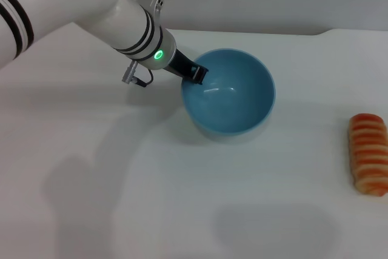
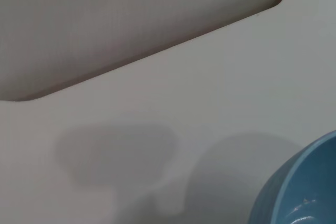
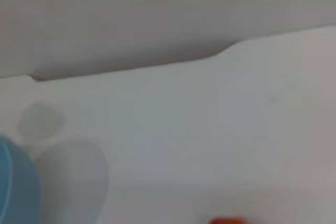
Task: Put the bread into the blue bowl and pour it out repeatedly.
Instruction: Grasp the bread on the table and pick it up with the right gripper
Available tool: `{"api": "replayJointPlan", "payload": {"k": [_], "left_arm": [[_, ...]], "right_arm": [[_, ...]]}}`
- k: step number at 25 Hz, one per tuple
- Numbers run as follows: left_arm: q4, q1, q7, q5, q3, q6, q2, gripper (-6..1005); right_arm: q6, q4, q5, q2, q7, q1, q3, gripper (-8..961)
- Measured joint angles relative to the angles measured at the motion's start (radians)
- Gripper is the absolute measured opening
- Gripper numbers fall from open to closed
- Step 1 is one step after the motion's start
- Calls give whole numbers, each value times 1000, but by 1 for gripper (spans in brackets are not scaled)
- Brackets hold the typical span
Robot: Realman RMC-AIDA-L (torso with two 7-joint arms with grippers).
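- Blue bowl (image 1: 229, 92) sat on the white table (image 1: 121, 198), a bit far of centre, and stood upright, its opening facing up.
- Bowl interior was empty; a highlight showed on the inner wall.
- Left gripper (image 1: 197, 74) was at the bowl's far-left rim, dark fingers clamped on the rim edge, one finger reaching inside.
- Left arm came in from the far left; a green indicator light (image 1: 159, 54) glowed on the wrist ring.
- Bread (image 1: 368, 153) lay on the table at the right edge, well apart from the bowl and outside it.
- Bread's long axis ran near-to-far, roughly parallel to the table's right side; orange-red and cream striped face was up, stripes crossing the short axis.
- Far end of the loaf looked rounded; near end also rounded, no clear pointing tip.
- Left wrist view showed only part of the bowl's wall and rim (image 2: 299, 187) plus table and shadows; own fingers not in shot.
- Right wrist view caught a slice of the bowl (image 3: 16, 187) at one edge and an orange sliver of the bread (image 3: 226, 220) at another.
- Right gripper: not seen in any view, so finger state unknown.
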State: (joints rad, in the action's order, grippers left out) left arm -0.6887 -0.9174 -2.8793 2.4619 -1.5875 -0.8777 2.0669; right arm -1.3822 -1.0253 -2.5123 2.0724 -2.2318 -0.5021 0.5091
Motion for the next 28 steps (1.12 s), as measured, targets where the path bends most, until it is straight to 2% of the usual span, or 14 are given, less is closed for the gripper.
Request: {"api": "replayJointPlan", "payload": {"k": [5, 15, 28], "left_arm": [[0, 3, 0, -1, 0, 10, 0, 0], [0, 8, 0, -3, -1, 18, 2, -1], [0, 24, 2, -28, -11, 44, 2, 0]], "right_arm": [[-49, 32, -1, -2, 42, 2, -22, 621], [1, 106, -97, -5, -28, -8, -14, 609], [122, 260, -81, -7, -22, -43, 29, 593]]}}
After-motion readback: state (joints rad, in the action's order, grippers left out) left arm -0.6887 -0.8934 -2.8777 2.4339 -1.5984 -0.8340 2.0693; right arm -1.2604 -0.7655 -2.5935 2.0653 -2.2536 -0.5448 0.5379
